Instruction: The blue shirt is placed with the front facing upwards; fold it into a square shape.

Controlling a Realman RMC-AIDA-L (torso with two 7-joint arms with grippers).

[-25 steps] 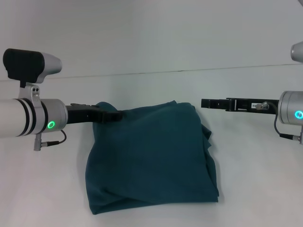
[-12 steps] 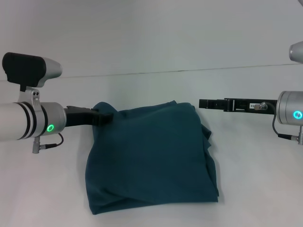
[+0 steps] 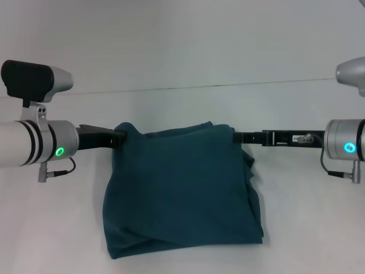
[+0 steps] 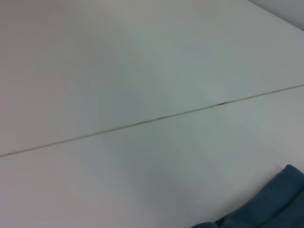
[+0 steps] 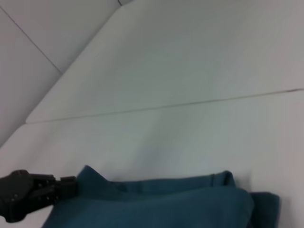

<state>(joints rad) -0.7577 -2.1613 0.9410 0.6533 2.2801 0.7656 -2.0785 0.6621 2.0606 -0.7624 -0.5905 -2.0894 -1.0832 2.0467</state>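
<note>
Blue shirt folded into rough square on white table, both grippers at its far corners.

Left gripper at far left corner of shirt, tips buried in raised peak of fabric there; cannot tell whether apart or together. Right gripper hovering just above far right corner, tip over cloth edge; finger state likewise cannot tell. Shirt between the two grippers, bulk spreading toward near side, plain teal surface up, loose layered edges bunched just below right gripper. Left wrist view: only small patch of shirt at frame corner, rest bare table. Right wrist view: far hem of shirt, left gripper dark at far corner peak.
</note>
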